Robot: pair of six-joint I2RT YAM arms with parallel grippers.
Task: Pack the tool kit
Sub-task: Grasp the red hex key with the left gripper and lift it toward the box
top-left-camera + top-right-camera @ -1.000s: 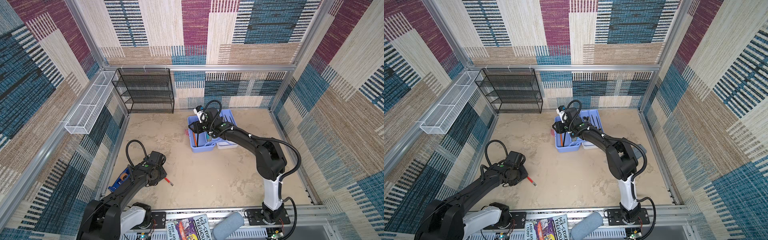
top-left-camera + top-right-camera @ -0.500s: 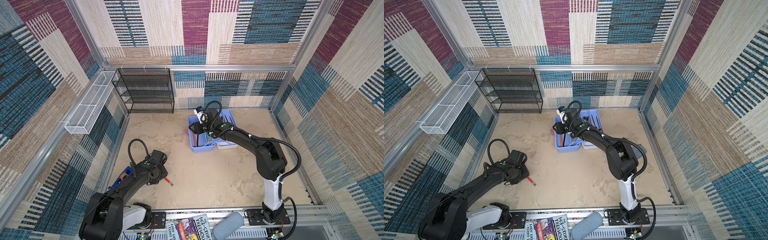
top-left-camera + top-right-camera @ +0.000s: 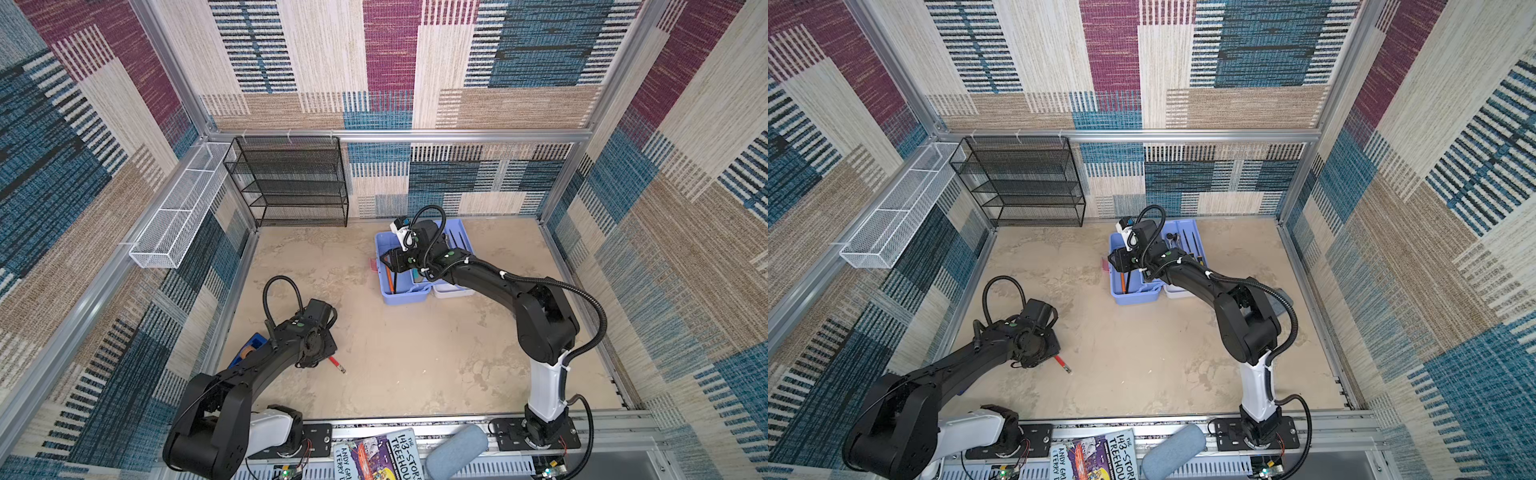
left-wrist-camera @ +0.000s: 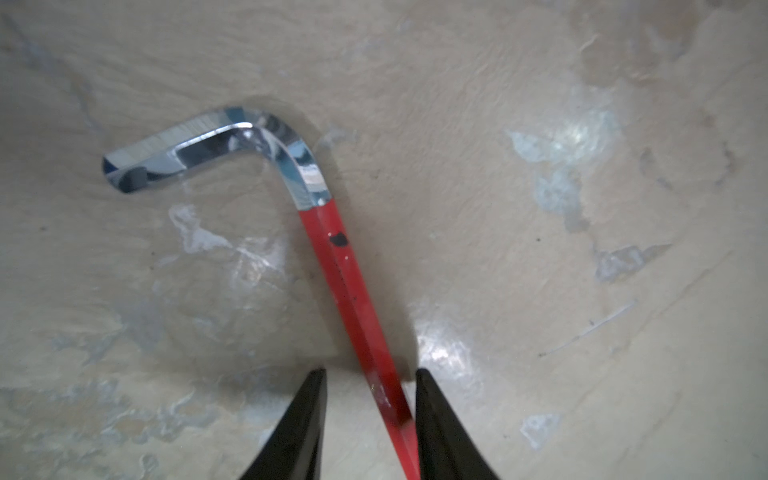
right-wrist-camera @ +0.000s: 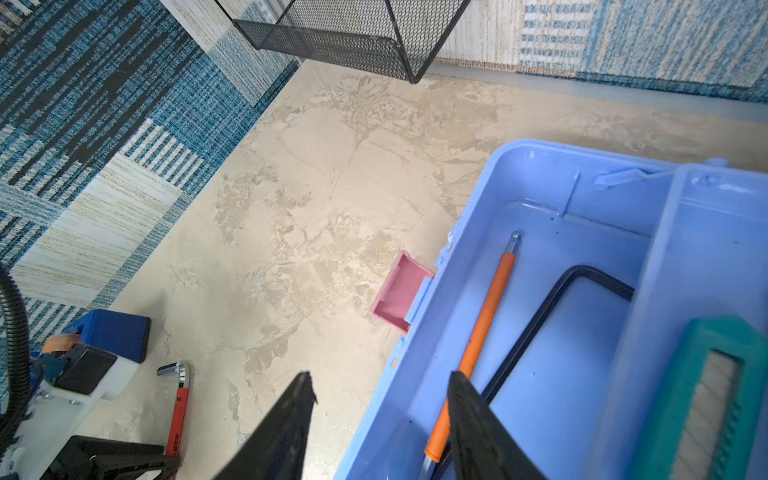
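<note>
Squeezing now would pinch off-centre — my left gripper (image 4: 370,372) straddles the red hex key (image 4: 345,282) near the table's front-left, jaws part open, nothing clamped; I'd centre first. Right gripper (image 5: 380,376) hangs open, empty, over the tool box (image 3: 405,298) by the back edge.

left hand (image 4: 370,372) narrowed, around red hex key (image 4: 353,299)
</note>
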